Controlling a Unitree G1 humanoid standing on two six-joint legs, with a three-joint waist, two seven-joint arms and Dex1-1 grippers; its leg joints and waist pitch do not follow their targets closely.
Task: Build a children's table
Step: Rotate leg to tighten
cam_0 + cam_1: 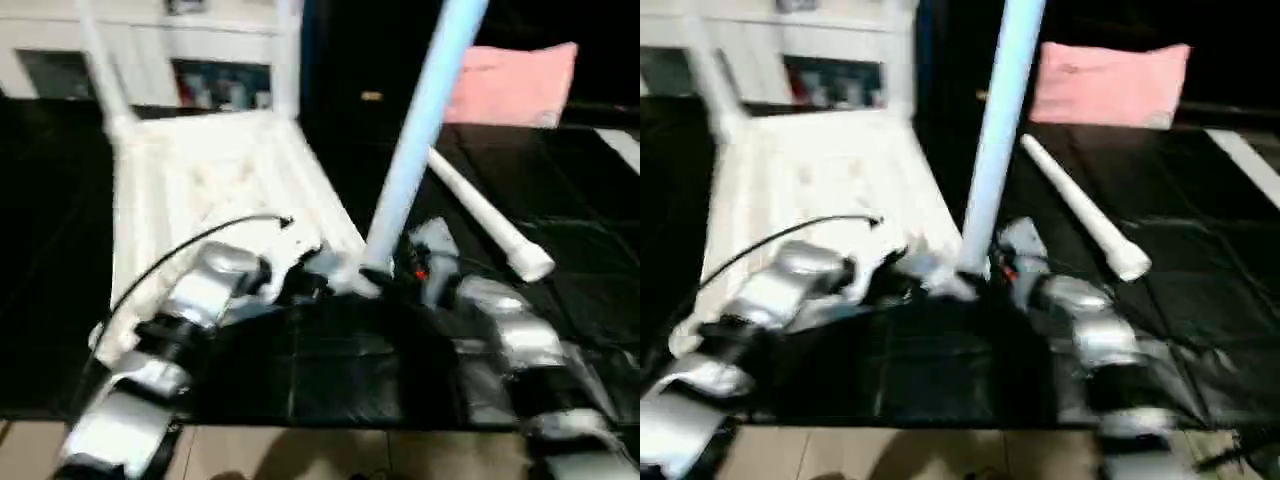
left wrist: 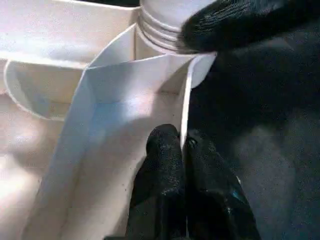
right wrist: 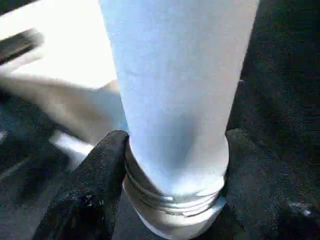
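The white tabletop (image 1: 220,170) lies upside down on the black mat, its ribbed underside facing up. My left gripper (image 2: 182,150) is shut on the thin rim wall at its near right corner. A long white leg (image 1: 420,130) stands tilted at that corner socket, its threaded base (image 2: 160,20) right at the socket. My right gripper (image 3: 175,145) is shut on this leg just above the threads, one black finger (image 3: 100,170) on each side. Two more legs (image 1: 100,50) (image 1: 288,50) stand upright at the far corners. Another leg (image 1: 485,220) lies loose on the mat to the right.
A pink pillow (image 1: 515,85) rests on the mat at the back right. A white glass-door cabinet (image 1: 220,80) stands behind the tabletop. The mat's near edge meets tan floor (image 1: 300,455) just under my forearms. A black cable (image 1: 190,245) arcs over my left wrist.
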